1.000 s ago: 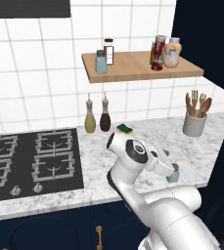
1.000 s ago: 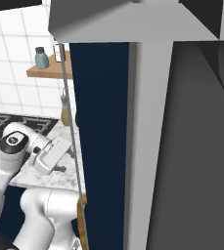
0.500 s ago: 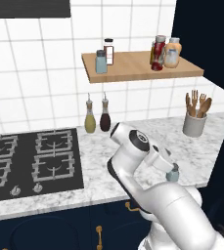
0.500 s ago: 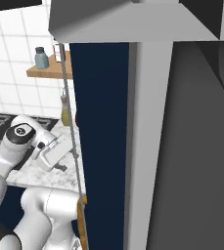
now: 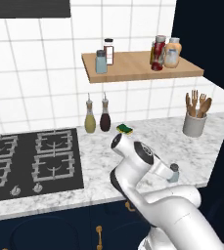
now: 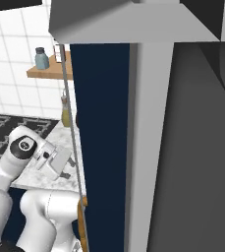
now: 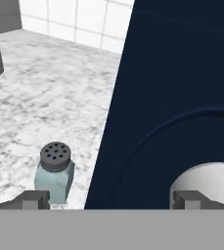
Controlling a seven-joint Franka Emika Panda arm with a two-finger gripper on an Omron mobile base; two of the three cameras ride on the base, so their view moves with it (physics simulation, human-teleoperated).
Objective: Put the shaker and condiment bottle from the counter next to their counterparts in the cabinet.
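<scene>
The shaker [image 7: 55, 177] stands upright on the counter [image 7: 45, 97] close to its front edge, and in my hand view it sits just inside the left fingertip [image 7: 33, 199]. I have the gripper [image 7: 111, 200] spread wide with nothing between the fingers. From the left base view the shaker [image 5: 173, 173] is just past the arm's wrist, near the counter's [image 5: 147, 141] right end. Farther back stands a grey utensil holder [image 5: 194, 123]. Up on the cabinet [image 5: 133, 68] I see the condiment bottle [image 5: 159, 52] beside a pale orange-topped bottle [image 5: 171, 52], with a dark-capped shaker [image 5: 101, 62] at the left.
</scene>
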